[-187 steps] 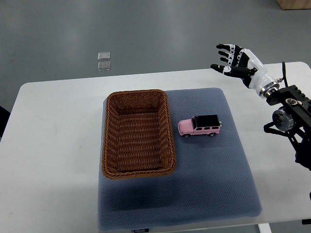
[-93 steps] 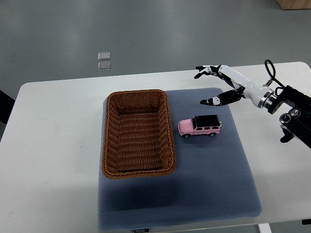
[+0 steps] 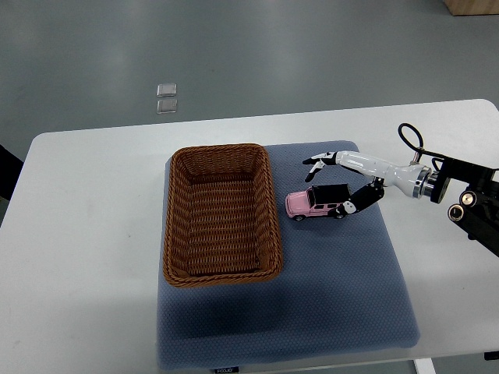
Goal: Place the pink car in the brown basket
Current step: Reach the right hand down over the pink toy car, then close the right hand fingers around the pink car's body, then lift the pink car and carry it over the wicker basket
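Note:
The pink toy car (image 3: pixel 316 203) with a black roof stands on the blue-grey mat (image 3: pixel 343 280), just right of the brown wicker basket (image 3: pixel 175 234), which holds nothing. My right hand (image 3: pixel 331 187) reaches in from the right edge and hovers at the car's rear end. Its fingers (image 3: pixel 320 163) are spread above the roof on the far side, and the thumb (image 3: pixel 352 205) is at the car's near rear corner. The hand is open and straddles the car without closing on it. The left arm is out of sight.
The mat lies on a white table (image 3: pixel 86 234). Two small clear squares (image 3: pixel 166 98) lie on the grey floor beyond the table's far edge. A dark object shows at the picture's left edge (image 3: pixel 6 167).
My right hand has come down and to the left, from above the table's far right corner to the car's rear end, fingers staying spread. The car and basket have not moved.

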You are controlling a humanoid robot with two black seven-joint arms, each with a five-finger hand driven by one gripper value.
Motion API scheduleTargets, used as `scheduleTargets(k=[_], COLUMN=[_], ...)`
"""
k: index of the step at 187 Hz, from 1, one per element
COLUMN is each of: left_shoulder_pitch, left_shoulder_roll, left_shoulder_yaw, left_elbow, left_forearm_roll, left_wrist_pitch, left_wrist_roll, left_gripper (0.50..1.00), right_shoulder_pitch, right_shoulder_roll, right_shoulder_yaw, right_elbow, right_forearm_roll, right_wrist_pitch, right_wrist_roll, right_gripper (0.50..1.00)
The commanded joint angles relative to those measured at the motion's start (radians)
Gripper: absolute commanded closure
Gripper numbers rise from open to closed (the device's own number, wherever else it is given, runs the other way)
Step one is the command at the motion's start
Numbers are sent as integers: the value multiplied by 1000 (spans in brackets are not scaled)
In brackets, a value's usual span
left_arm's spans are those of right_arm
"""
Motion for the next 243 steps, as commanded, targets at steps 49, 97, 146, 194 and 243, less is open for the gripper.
scheduleTargets(k=[49, 97, 146, 194, 243], left_shoulder_pitch=[0, 0, 0, 0, 0], left_shoulder_roll=[0, 0, 0, 0, 0], left_shoulder_yaw=[-1, 1, 1, 1, 1], left_elbow=[-6, -6, -5, -3, -6], left_forearm_roll=[0, 0, 0, 0, 0], left_wrist_pitch=[-1, -1, 1, 1, -1], left_wrist_roll=[0, 0, 0, 0, 0], left_gripper=[500, 500, 500, 500, 500], right_shoulder_pitch=[0, 0, 3, 0, 2], right_shoulder_roll=[10, 19, 24, 44, 44], right_shoulder_yaw=[-17, -44, -77, -80, -80], right_elbow=[-20, -31, -61, -87, -92], right_forearm_roll=[-46, -46, -63, -140, -146], right_wrist_pitch=[-24, -61, -113, -130, -139], right_wrist_roll=[-9, -3, -11, -12, -14], right_gripper=[576, 595, 628, 646, 926])
